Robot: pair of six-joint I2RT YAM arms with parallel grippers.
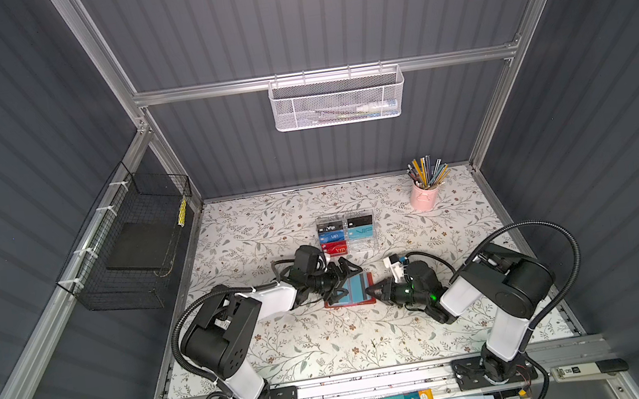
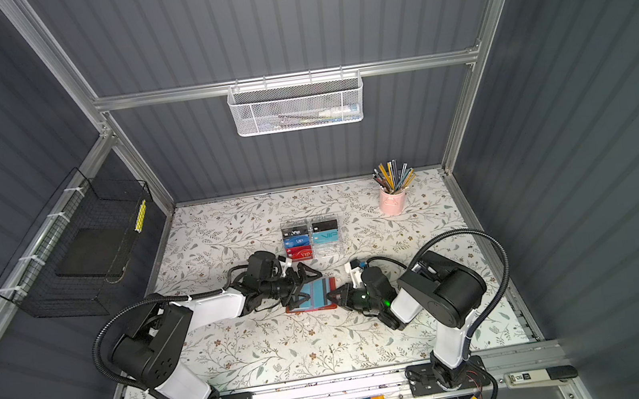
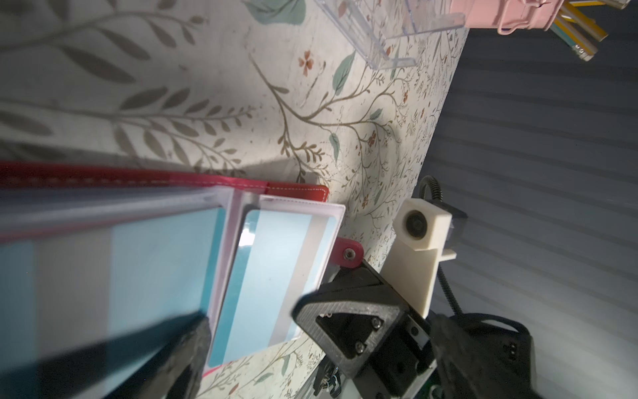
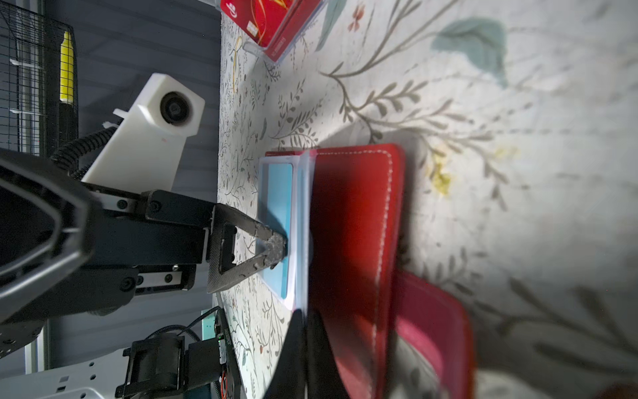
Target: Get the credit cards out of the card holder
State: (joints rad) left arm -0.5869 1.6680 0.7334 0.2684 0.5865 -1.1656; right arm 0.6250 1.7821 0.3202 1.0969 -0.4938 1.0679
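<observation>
We see the left gripper (image 1: 348, 282) spread wide, one fingertip (image 4: 276, 247) pressing on a clear sleeve (image 4: 297, 221), with nothing gripped. The right gripper (image 1: 368, 290) is closed tight at the right edge of the card holder (image 1: 370, 280) (whether it pinches anything, we cannot tell). The holder lies open at frame centre in both top views. The credit cards (image 3: 272, 273) sit in its sleeves, and the clear rack (image 1: 363, 243) stands just above.
</observation>
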